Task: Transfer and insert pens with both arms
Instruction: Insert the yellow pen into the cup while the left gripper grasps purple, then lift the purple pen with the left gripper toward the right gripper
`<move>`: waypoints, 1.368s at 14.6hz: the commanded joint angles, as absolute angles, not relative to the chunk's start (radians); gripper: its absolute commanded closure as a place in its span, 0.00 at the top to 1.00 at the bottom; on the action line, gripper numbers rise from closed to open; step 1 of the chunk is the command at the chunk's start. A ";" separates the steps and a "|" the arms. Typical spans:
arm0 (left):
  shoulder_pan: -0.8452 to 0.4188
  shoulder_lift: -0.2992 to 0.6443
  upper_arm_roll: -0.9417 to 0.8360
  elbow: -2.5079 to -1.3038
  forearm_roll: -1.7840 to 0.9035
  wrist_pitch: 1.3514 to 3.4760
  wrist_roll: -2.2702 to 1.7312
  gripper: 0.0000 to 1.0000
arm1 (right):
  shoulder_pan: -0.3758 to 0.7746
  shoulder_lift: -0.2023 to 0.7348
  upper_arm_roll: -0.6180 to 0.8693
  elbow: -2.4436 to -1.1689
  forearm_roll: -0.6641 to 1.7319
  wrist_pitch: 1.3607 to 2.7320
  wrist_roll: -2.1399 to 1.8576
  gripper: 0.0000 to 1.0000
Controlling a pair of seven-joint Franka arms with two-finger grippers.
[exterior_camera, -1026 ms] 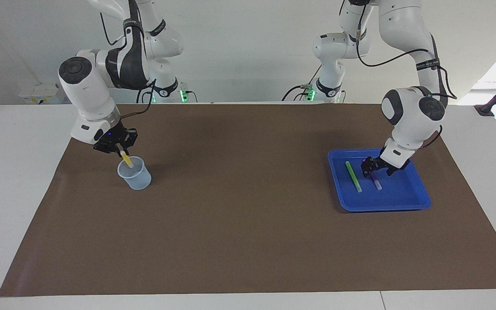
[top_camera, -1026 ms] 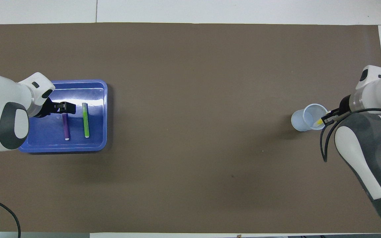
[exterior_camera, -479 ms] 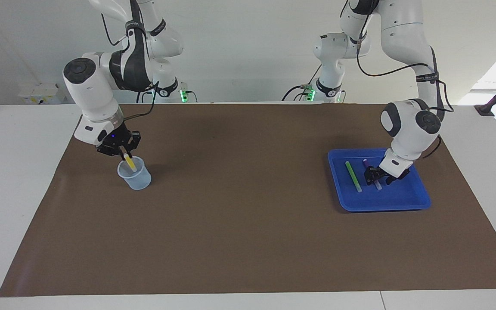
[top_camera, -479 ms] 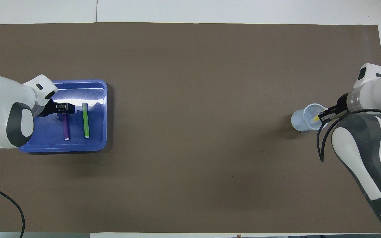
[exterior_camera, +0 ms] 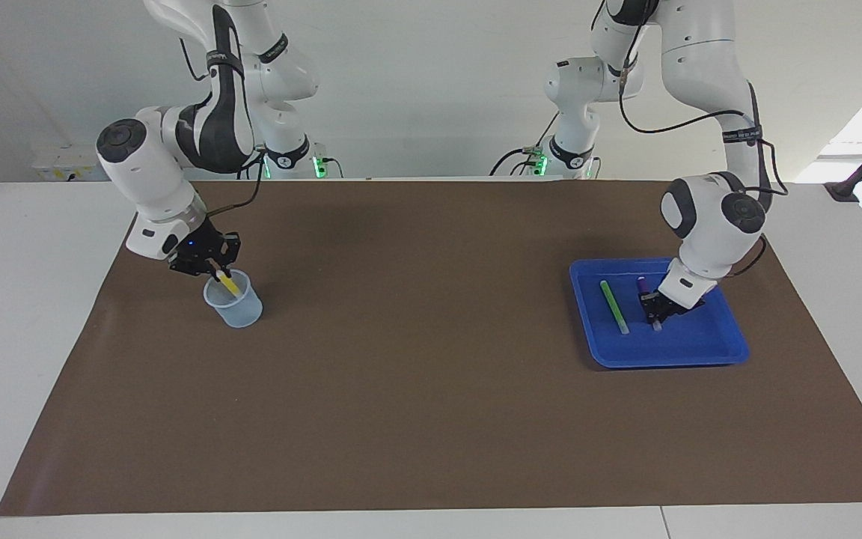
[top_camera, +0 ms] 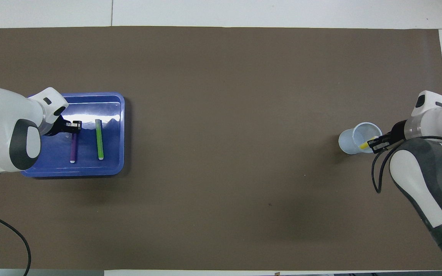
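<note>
Near the tabletop's right-arm end, the yellow pen [exterior_camera: 227,284] is held pinched by the right tool [exterior_camera: 212,267], tilted into the cup [exterior_camera: 234,301]. In the blue tray [exterior_camera: 730,346] at the left-arm end, the left tool [exterior_camera: 656,311] has been lowered and closed onto the purple pen [top_camera: 73,147] beside the green pen [exterior_camera: 613,306]. A second transfer appears to be starting.

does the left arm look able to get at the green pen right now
Probably yes: the green pen lies bare in the tray, nothing over it, and the left gripper is low beside it at the purple pen.
</note>
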State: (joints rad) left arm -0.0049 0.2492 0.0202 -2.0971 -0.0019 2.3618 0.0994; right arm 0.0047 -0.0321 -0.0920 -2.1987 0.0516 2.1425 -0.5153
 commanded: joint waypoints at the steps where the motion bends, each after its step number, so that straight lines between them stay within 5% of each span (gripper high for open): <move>1: 0.006 0.253 0.014 -2.077 0.017 2.332 0.098 0.00 | -0.005 -0.066 -0.084 -2.244 0.069 2.171 -0.546 0.00; 2: 0.006 0.255 0.012 -2.059 0.014 2.310 0.097 0.00 | -0.003 -0.067 -0.084 -2.246 0.069 2.171 -0.548 0.09; 5: 0.005 0.258 0.011 -1.955 -0.044 2.145 0.074 0.00 | 0.000 -0.057 -0.081 -2.221 0.069 2.168 -0.546 0.93; 6: -0.001 0.256 0.012 -1.913 -0.095 2.076 0.036 0.00 | 0.000 -0.052 -0.080 -2.197 0.069 2.158 -0.545 1.00; 12: -0.063 0.226 0.005 -1.714 -0.378 1.709 -0.626 0.00 | 0.110 -0.041 -0.067 -2.019 0.167 1.984 -0.516 1.00; 20: -0.293 0.180 0.003 -1.762 -0.739 1.805 -1.360 0.00 | 0.228 -0.051 -0.066 -2.016 0.604 1.947 0.002 1.00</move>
